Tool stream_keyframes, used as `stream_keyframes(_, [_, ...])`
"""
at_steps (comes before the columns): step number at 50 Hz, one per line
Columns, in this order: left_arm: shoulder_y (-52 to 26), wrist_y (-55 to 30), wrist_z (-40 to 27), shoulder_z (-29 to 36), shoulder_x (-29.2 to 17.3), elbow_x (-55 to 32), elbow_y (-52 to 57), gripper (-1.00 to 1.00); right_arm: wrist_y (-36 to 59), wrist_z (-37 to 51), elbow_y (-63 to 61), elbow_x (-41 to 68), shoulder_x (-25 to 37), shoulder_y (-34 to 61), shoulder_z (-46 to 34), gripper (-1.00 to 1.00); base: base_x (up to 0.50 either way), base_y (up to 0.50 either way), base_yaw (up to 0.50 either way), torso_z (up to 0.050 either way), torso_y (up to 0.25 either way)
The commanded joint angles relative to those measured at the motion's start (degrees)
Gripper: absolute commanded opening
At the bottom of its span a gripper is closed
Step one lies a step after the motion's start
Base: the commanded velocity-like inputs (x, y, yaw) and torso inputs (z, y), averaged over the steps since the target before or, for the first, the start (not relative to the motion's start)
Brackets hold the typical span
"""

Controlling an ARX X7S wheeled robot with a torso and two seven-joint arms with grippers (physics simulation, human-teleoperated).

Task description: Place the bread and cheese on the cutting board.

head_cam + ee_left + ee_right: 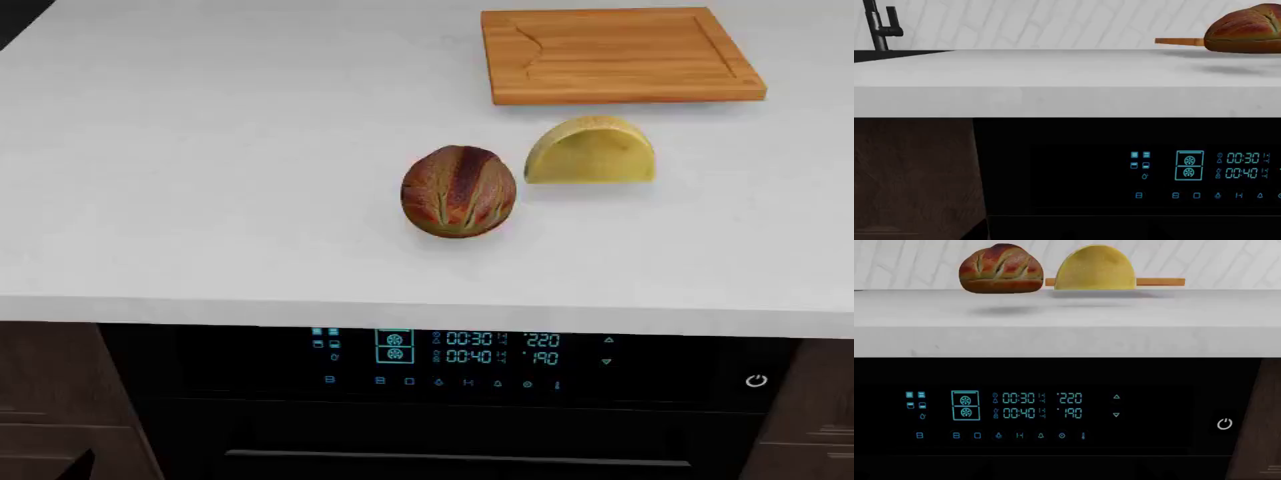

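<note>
On the counter [200, 180] before me, the bread [458, 191] is lying nearest, the cheese [590, 151] just beside it rightward, the cutting board [621, 55] sitting behind both.

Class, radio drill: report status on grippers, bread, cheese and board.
Left gripper's fingertips just in view. Bread and cheese on counter, off cutting board. Board bare, nothing blocking.

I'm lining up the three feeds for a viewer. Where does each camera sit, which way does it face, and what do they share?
Head view: high, looking down on the counter, bread, cheese and cutting board; a gripper tip just shows at the bottom left edge.
Left wrist view: low, facing the counter edge and oven panel; faucet visible; gripper fingertips just show at the bottom edge.
Right wrist view: low, same facing; bread and cheese visible; no gripper shows.
Shared: all three show the bread and the oven display.
</note>
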Motion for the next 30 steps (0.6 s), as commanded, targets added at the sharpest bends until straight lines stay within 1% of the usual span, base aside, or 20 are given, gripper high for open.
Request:
stream_keyframes(1, [-0.1, 0.0, -2.2, 2.2, -1.7, 0.0, 0.0, 1.0, -0.3, 1.1, 0.5, 0.8, 0.8, 0.2, -1.1, 1.0, 0.0, 0.0, 0.0, 0.0, 0.0])
stream_keyframes(2, [0.0, 0.4, -2.3, 2.3, -2.0, -2.1, 0.0, 1.0, 0.6, 1.7, 0.1, 0.8, 1.0, 0.1, -1.6, 1.0, 0.0, 0.0, 0.0, 0.0, 0.0])
stream_keyframes(4, [0.0, 0.8, -2.7, 2.7, -2.2, -2.2, -0.3, 1.0, 0.7, 1.8, 0.5, 3.3, 1.1, 0.3, -1.7, 1.0, 0.0, 0.0, 0.0, 0.0, 0.0])
stream_keyframes(9, [0.2, 1.4, -2.3, 3.7, -3.0, -3.5, -0.1, 1.0, 0.2, 3.2, 1.7, 4.3, 2.0, 1.0, -2.2, 1.0, 0.0, 0.0, 0.0, 0.0, 0.0])
stream_keyframes(10, [0.7, 4.0, -1.4, 3.2, -2.9, -5.4, 0.0, 1.0, 0.3, 3.4, 2.0, 4.4, 2.1, 1.2, -2.3, 1.0, 0.0, 0.0, 0.0, 0.023, 0.0])
stream_keyframes(11, [0.8, 2.2, -1.3, 3.6, -3.4, -5.3, 0.8, 1.0, 0.2, 3.6, 2.0, 4.5, 2.3, 1.2, -2.5, 1.0, 0.0, 0.0, 0.0, 0.05, 0.0])
stream_keyframes(13, [1.3, 2.7, -1.1, 4.5, -3.7, -5.0, 1.3, 1.0, 0.1, 4.1, 1.1, 4.6, 2.5, 0.7, -2.7, 1.0, 0.0, 0.0, 0.0, 0.05, 0.0])
stream_keyframes(15, [1.4, 2.4, -1.4, 4.7, -3.9, -4.9, 2.0, 1.0, -0.4, 3.1, 1.5, 7.8, 2.5, 0.7, -1.9, 1.0, 0.0, 0.0, 0.0, 0.05, 0.0])
stream_keyframes(16, [1.3, 1.9, -1.3, 4.5, -4.0, -5.7, 2.1, 1.0, 0.4, 1.3, 0.5, 12.0, 2.4, 0.5, -0.9, 1.0, 0.0, 0.0, 0.0, 0.05, 0.0])
stream_keyframes(17, [1.0, 1.6, -1.5, 4.8, -4.3, -5.2, 2.2, 1.0, 3.4, 0.4, -1.3, 15.4, 2.9, 0.8, -0.1, 1.0, 0.0, 0.0, 0.0, 0.05, 0.0])
stream_keyframes(18, [1.4, 0.1, -1.8, 5.0, -4.6, -4.9, 5.0, 1.0, 7.4, 1.6, -6.3, 16.2, 3.9, 0.8, 0.1, 1.0, 0.0, 0.0, 0.0, 0.05, 0.0])
stream_keyframes(20, [0.6, -0.7, -2.4, 5.4, -5.2, -3.9, 7.0, 1.0, 11.4, 2.8, -12.6, 17.9, 5.3, 1.1, 0.8, 1.0, 0.0, 0.0, 0.0, 0.05, 0.0])
stream_keyframes(21, [-0.3, -2.5, -3.0, 5.1, -5.2, -3.9, 9.1, 1.0, 14.5, 4.1, -17.0, 18.5, 6.4, 1.9, 1.4, 1.0, 0.0, 0.0, 0.0, 0.05, 0.0])
stream_keyframes(23, [-1.8, -5.5, -3.6, 4.7, -5.5, -4.3, 12.9, 1.0, 18.2, 6.9, -22.9, 16.3, 8.2, 3.3, 1.2, 1.0, 0.0, 0.0, 0.0, 0.05, 0.0])
stream_keyframes(24, [-3.5, -9.4, -3.5, 4.5, -5.9, -5.2, 16.8, 1.0, 23.4, 8.1, -27.8, 17.1, 9.7, 5.4, 1.5, 1.0, 0.0, 0.0, 0.0, 0.05, 0.0])
stream_keyframes(25, [-4.1, -10.7, -3.6, 4.6, -6.1, -5.3, 18.3, 1.0, 24.5, 8.6, -29.0, 17.1, 10.2, 6.0, 1.5, 1.0, 0.0, 0.0, 0.0, 0.05, 0.0])
stream_keyframes(27, [-7.2, -16.1, -4.1, 3.7, -6.3, -7.1, 24.5, 1.0, 30.0, 10.1, -33.8, 18.0, 11.7, 9.2, 2.3, 1.0, 0.0, 0.0, 0.0, 0.05, 0.0])
stream_keyframes(30, [-10.5, -20.5, -4.5, 3.4, -6.9, -8.2, 29.1, 1.0, 33.1, 10.5, -36.5, 20.0, 12.5, 11.4, 3.4, 1.0, 0.0, 0.0, 0.0, 0.05, 0.0])
